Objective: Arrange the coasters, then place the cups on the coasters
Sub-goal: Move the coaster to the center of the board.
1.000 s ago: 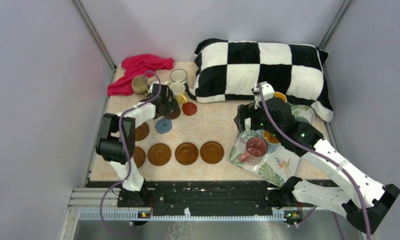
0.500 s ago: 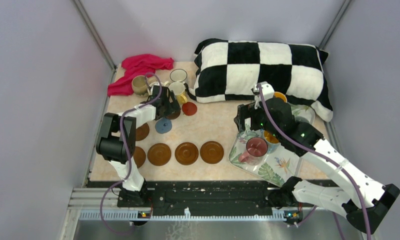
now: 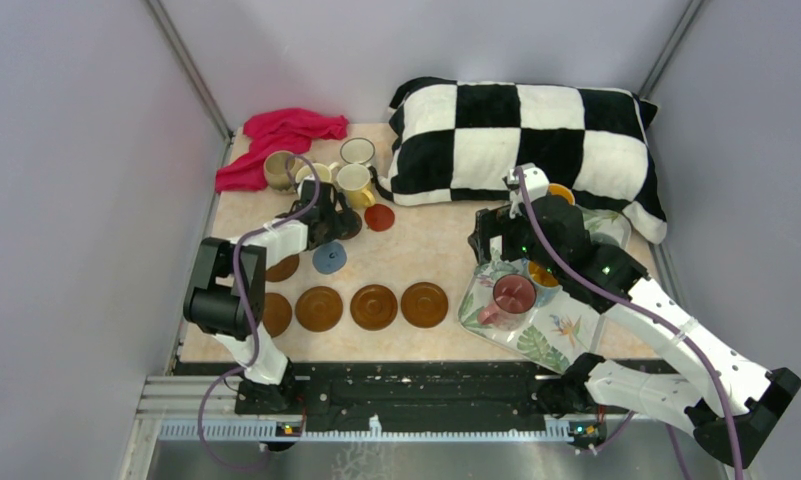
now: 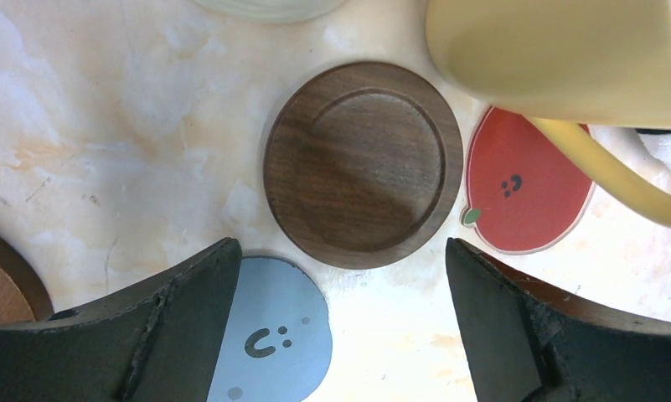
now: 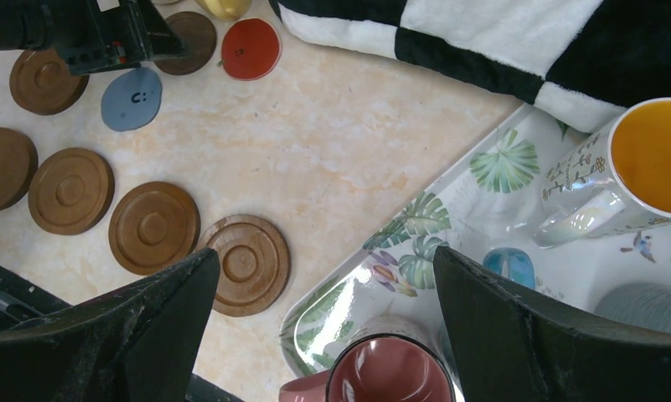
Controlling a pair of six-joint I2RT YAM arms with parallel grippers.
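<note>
Progress early: brown coasters (image 3: 374, 306) in row at front of bench (image 3: 426, 250). Dark coaster (image 4: 363, 163), red coaster (image 4: 529, 197) and blue-grey coaster (image 4: 273, 335) loose beside mugs (image 3: 354, 183) at back left. No cup on any coaster; other cups on leaf tray (image 3: 556, 335). Left end effector (image 4: 340, 244) wide, empty, above dark coaster. Right end effector (image 5: 325, 251) wide, empty, at tray edge. No readable writing; only smiley faces on red and blue-grey coasters.

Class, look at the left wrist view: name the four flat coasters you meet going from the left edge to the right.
Left to right: brown wooden coaster cut off at the edge → blue-grey coaster → dark wooden coaster → red apple-shaped coaster.
</note>
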